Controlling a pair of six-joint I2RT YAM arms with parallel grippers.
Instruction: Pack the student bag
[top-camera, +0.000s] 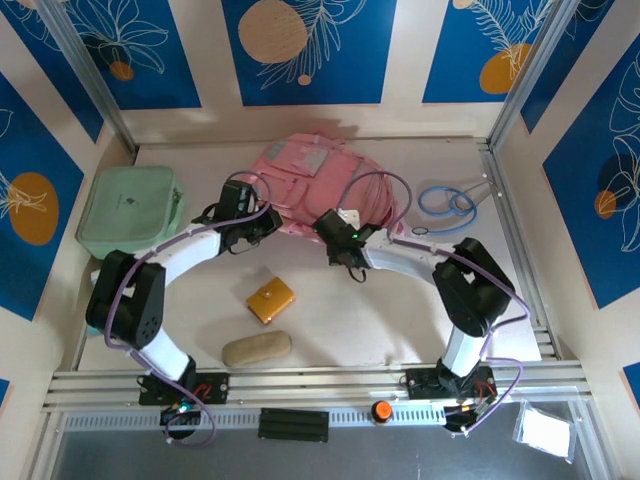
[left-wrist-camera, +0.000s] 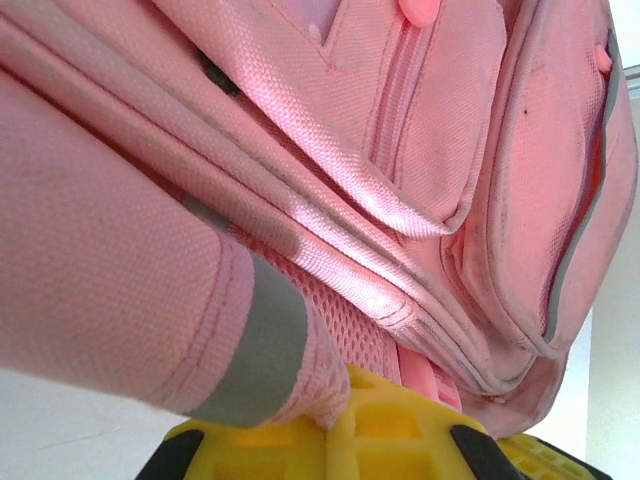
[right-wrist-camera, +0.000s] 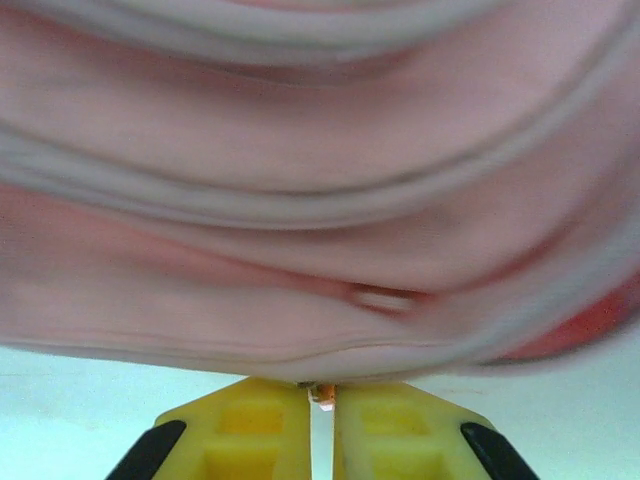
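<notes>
Top external: clenching left pincer and right pincer on large pink fabric backpack. Probably opening it; needs gentle spreading next.

Left arm and right arm: white links, black joint housings, purple cable routed outside. Left gripper and right gripper: yellow moulded fingers with recessed pockets, black corner pieces.

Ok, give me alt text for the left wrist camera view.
Close-up of a pink bag with zip pockets; its grey-banded strap is pinched between yellow fingers at the bottom edge.
</notes>
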